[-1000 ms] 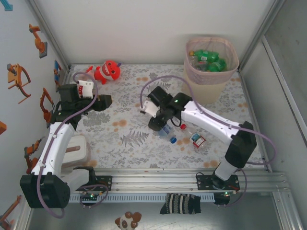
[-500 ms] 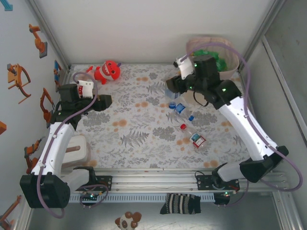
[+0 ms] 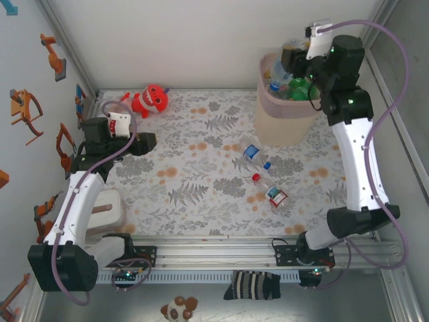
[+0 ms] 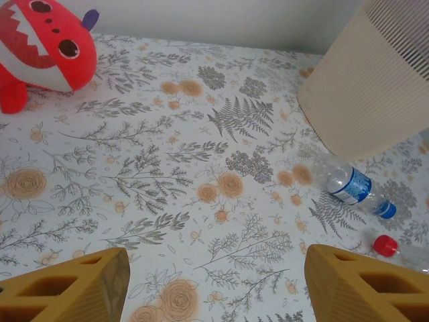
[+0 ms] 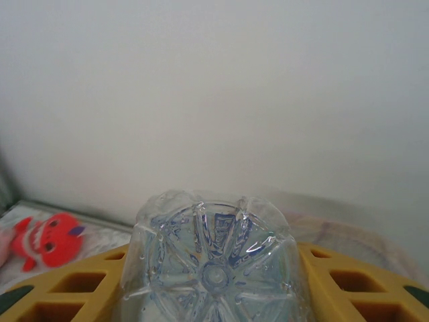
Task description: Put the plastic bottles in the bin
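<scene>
At the left edge of the floral-printed tabletop (image 3: pixel 194 181), the left hand (image 3: pixel 142 142) is held well above the table. Its yellow fingers (image 4: pixel 74 285) are spread wide and nothing is gripped between them. The left side wall is close behind its arm. A red plush toy with white teeth (image 3: pixel 153 100) is seen ahead and to the left of this hand, near the back wall. A broad stretch of bare tabletop is left open straight in front of the fingers.

Ahead and to the right of the left hand, a clear plastic bottle with a blue label and blue cap (image 4: pixel 352 188) is laid on its side, near the foot of the bin but apart from it. A clear plastic bottle with a red cap (image 4: pixel 385 246) is laid just beyond it to the right. Whether the two touch cannot be told.

The tall tapered bin with a pink mesh rim and cream body (image 3: pixel 285 127) is stood in the back right corner, close to the back wall. Green plastic bottles (image 3: pixel 301 88) are seen inside it. The right hand (image 3: pixel 298 59) is raised above the bin's back rim and is clamped on a clear ribbed plastic bottle (image 5: pixel 214 268), whose base is turned toward the wrist camera. The bin's open mouth is directly below this hand. Little room is left between the hand and the back wall.
</scene>
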Motion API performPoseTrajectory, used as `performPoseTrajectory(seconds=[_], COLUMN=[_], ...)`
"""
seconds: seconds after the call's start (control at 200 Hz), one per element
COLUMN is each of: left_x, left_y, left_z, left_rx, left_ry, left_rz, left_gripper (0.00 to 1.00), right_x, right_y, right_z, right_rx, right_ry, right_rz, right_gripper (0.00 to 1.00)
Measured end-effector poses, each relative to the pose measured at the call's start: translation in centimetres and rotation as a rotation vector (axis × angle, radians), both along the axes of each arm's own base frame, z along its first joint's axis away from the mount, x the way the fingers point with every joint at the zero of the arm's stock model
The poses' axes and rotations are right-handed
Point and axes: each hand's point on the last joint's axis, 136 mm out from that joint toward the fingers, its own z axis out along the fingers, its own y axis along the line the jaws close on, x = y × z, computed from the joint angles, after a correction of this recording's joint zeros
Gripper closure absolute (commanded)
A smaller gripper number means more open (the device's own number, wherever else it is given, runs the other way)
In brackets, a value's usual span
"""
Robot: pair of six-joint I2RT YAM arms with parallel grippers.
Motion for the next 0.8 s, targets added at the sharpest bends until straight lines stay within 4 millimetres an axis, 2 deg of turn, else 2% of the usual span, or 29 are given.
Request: performPoseTrajectory(seconds=[0.165, 0.29, 0.526, 0.796], left_x=[0.0, 0.2, 0.4, 0.9], left_y=[0.0, 0.0, 0.1, 0.3], left_z=[-0.1, -0.5, -1.0, -2.0], left_rx=[0.000, 0.001, 0.005, 0.008], left_ry=[0.002, 0.015, 0.030, 0.061], left_rz=[0.000, 0.000, 0.006, 0.012], left_gripper=[0.31, 0.31, 0.31, 0.31], right_x=[4.8, 8.1, 12.9, 16.5], right_y=[-4.8, -7.1, -8.9, -11.6], right_z=[-1.9, -4.0, -7.8, -11.8], right_rx=[-0.010, -0.049, -0.180, -0.293], right_ry=[0.002, 0.001, -0.011, -0.007], right_rz=[-0.141, -0.213, -0.269, -0.309], right_gripper=[0.61, 0.61, 0.61, 0.62])
